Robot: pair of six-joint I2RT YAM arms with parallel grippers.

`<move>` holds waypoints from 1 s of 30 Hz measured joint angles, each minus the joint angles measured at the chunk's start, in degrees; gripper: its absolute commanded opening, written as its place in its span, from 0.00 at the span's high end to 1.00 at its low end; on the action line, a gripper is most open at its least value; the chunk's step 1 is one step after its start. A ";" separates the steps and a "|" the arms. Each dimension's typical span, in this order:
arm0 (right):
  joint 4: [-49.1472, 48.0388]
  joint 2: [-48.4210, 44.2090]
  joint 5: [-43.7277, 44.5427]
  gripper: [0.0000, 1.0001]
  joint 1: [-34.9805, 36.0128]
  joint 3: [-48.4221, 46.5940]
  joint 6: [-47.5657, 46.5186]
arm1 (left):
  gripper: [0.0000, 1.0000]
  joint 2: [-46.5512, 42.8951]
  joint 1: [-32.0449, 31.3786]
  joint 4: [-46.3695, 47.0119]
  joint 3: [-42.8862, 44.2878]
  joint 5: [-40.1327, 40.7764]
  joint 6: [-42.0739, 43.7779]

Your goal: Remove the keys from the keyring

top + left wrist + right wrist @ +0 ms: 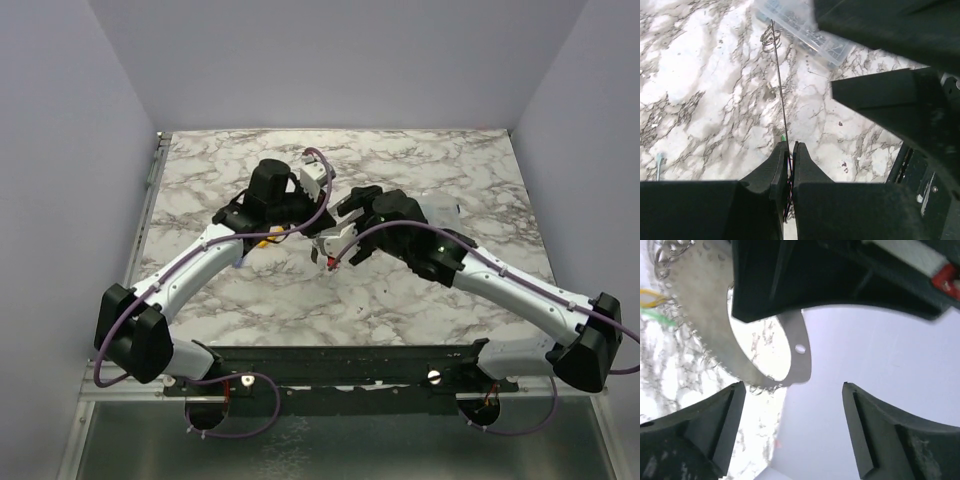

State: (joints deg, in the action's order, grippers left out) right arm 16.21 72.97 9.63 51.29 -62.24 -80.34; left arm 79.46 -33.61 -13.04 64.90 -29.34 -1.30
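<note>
My left gripper [790, 146] is shut on the keyring [780, 95], a thin flat metal piece seen edge-on, running up to small wire loops [771, 37]. A green bit [783, 138] shows just past the fingertips. In the top view the left gripper [308, 198] meets my right gripper [345, 208] above the table's middle. My right gripper [792, 390] is open and empty. Just above it hangs the grey ring [795, 360] with a small hole. A chain [667, 255] and blurred yellow [649, 294] and green [657, 317] key tags lie at the left.
The marble table [420, 170] has grey walls on three sides. A clear plastic piece [805, 30] lies beyond the ring. A teal stick [658, 162] lies at the left. A yellow bit lies under the left arm.
</note>
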 measured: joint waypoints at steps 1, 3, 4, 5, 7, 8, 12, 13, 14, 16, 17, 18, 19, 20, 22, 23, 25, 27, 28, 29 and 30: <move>1.31 -0.17 -0.09 0.03 0.02 -0.85 1.42 | 1.00 -0.13 0.79 -0.04 -0.22 -0.24 -0.02; 5.90 -0.52 -1.51 0.01 -0.31 -3.28 5.57 | 1.00 -0.28 2.47 -0.17 -0.52 -1.38 0.00; 8.44 -0.55 -3.10 0.00 -0.81 -4.94 7.85 | 1.00 -0.33 3.15 -0.22 -0.59 -1.99 0.07; 11.37 -0.52 -5.05 0.00 -1.46 -6.93 10.36 | 1.00 -0.39 4.13 -0.28 -0.70 -3.02 0.44; 17.33 -0.31 -9.99 0.00 -4.52 -12.00 15.82 | 1.00 -0.63 5.49 -0.46 -0.94 -4.52 1.29; 19.87 -0.11 -12.87 0.00 -6.71 -14.73 18.49 | 1.00 -0.94 6.29 -0.74 -1.05 -5.55 2.16; 27.23 1.66 -25.77 0.01 -17.66 -24.22 28.44 | 1.00 -2.10 7.13 -2.93 -1.07 -8.81 6.05; 28.76 2.21 -28.94 0.02 -20.24 -25.77 30.21 | 1.00 -2.27 7.13 -3.50 -1.07 -9.75 7.08; 30.18 2.82 -32.26 0.02 -22.64 -26.99 32.20 | 1.00 -2.43 7.13 -4.24 -1.07 -10.82 8.37; 32.72 4.09 -38.86 0.03 -26.01 -28.33 34.62 | 1.00 -2.54 7.13 -5.86 -1.07 -12.96 10.82; 33.75 4.66 -41.83 0.04 -26.84 -28.46 35.78 | 1.00 -2.54 7.13 -6.78 -1.07 -14.03 12.15; 34.80 5.20 -44.72 0.05 -27.23 -28.46 36.57 | 1.00 -2.54 7.13 -7.52 -1.05 -14.86 13.20; 35.69 5.79 -47.67 0.06 -27.30 -28.46 37.38 | 1.00 -2.54 7.02 -8.41 -1.03 -15.61 14.51; 36.22 6.32 -50.36 0.07 -27.30 -28.37 38.29 | 1.00 -2.54 6.80 -9.99 -0.79 -16.55 16.04; 36.15 6.86 -54.66 0.08 -27.30 -27.52 39.87 | 1.00 -2.54 6.10 -12.50 -0.04 -17.25 18.67; 36.20 6.99 -56.76 0.10 -27.23 -26.80 40.50 | 1.00 -2.54 5.25 -14.08 0.61 -17.44 20.15; 36.22 7.45 -59.23 0.14 -27.23 -26.08 41.16 | 1.00 -2.54 3.41 -16.35 2.05 -17.79 22.29; 36.22 8.57 -61.37 0.17 -26.86 -25.59 41.44 | 1.00 -2.54 2.01 -17.51 3.02 -18.03 23.74; 36.22 9.09 -61.79 0.18 -26.64 -25.40 41.48 | 1.00 -2.54 1.22 -17.97 3.41 -18.12 24.33; 36.20 9.79 -62.07 0.19 -26.32 -25.03 41.46 | 1.00 -2.54 0.72 -18.47 3.69 -18.23 24.76; 36.11 10.38 -62.14 0.21 -25.70 -24.41 41.46 | 1.00 -2.54 0.22 -19.02 3.91 -18.36 25.27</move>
State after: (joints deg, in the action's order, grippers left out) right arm 52.31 83.35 -52.51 25.58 -86.65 -38.87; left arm 76.93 -33.39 -32.05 68.82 -47.70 23.97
